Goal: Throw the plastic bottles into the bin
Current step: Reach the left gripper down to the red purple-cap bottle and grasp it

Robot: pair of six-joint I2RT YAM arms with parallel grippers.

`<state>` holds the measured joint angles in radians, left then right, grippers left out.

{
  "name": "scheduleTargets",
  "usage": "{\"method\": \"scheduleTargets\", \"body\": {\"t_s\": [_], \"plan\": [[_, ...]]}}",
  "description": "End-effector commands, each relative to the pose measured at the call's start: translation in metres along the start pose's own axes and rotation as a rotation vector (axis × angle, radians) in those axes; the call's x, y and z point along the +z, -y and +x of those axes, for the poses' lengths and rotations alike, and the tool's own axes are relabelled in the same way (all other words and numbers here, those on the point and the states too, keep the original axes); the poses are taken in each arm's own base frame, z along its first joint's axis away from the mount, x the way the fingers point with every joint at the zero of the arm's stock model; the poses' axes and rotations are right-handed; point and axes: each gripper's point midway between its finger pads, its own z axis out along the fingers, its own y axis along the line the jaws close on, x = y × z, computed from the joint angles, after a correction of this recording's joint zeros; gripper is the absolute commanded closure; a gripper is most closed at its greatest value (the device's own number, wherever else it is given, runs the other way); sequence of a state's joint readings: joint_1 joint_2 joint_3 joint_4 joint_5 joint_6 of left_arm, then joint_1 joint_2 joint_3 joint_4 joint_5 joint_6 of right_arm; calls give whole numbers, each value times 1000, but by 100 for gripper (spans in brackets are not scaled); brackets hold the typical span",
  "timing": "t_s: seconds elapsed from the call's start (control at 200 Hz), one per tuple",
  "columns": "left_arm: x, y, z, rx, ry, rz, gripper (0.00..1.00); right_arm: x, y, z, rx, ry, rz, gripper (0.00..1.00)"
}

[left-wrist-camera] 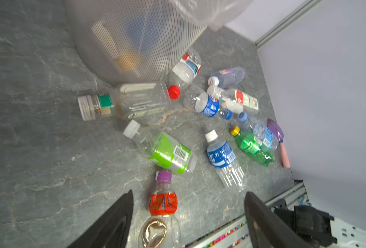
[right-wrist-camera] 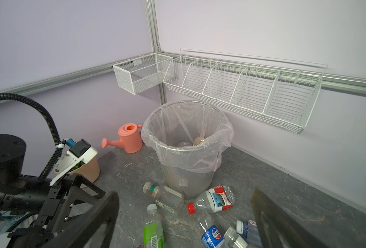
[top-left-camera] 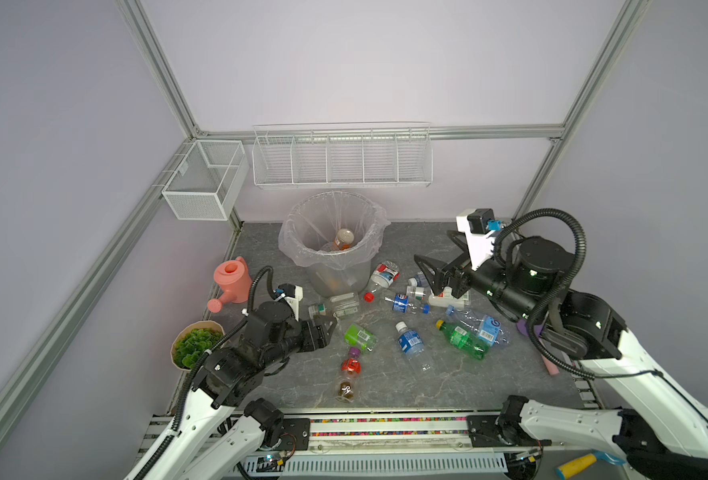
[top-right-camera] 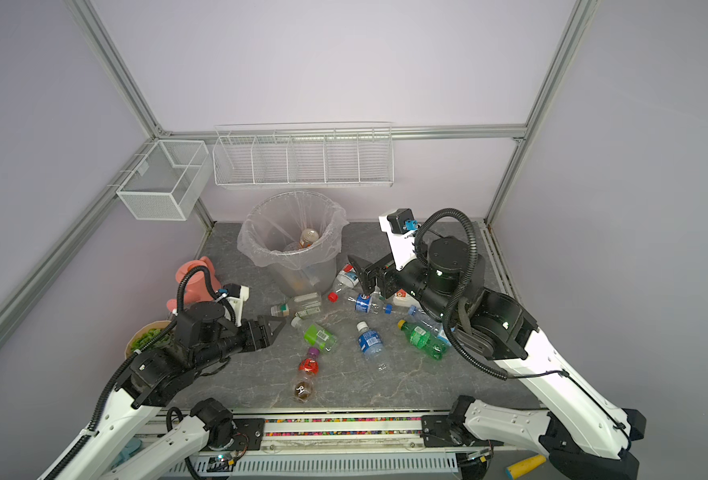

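Note:
The bin (top-left-camera: 292, 241) stands at the back of the table, lined with a clear bag, and an orange-labelled bottle (top-left-camera: 344, 239) lies inside it. Several plastic bottles lie in front of it, among them a green-labelled one (top-left-camera: 360, 337), a purple-capped one with a red label (left-wrist-camera: 162, 204), a blue-labelled one (top-left-camera: 410, 343) and a green one (top-left-camera: 464, 340). My left gripper (top-left-camera: 327, 328) is open and empty, just left of the green-labelled bottle. In the left wrist view the left gripper (left-wrist-camera: 189, 193) hangs above the purple-capped bottle. My right gripper (top-left-camera: 439, 262) is open and empty above the bottles right of the bin (right-wrist-camera: 186, 150).
A pink watering can (top-left-camera: 233, 282) and a beige plant pot (top-left-camera: 196, 343) stand at the left edge. White wire baskets (top-left-camera: 341, 156) hang on the back wall above the bin. A purple trowel (left-wrist-camera: 278, 139) lies by the right wall.

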<state>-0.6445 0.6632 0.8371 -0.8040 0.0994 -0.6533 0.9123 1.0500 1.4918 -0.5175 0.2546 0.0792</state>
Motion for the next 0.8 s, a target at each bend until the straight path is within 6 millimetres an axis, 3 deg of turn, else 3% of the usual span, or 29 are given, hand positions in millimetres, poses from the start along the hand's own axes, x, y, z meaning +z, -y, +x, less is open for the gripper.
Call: {"method": "scheduleTargets", "body": {"t_s": [0.0, 0.29, 0.505, 0.645, 0.795], "plan": [[2, -2, 33, -37, -112, -6, 18, -1, 9, 24, 9, -55, 49, 1], [42, -1, 105, 49, -258, -133, 16, -12, 24, 55, 29, -105, 112, 2], [69, -6, 148, 104, -423, -230, 14, -16, 39, 92, 67, -168, 176, 4], [77, -10, 162, 136, -461, -275, 14, -15, 45, 112, 99, -202, 196, 4], [75, -25, 161, 159, -456, -346, 14, -17, 48, 125, 122, -219, 204, 4]]}}
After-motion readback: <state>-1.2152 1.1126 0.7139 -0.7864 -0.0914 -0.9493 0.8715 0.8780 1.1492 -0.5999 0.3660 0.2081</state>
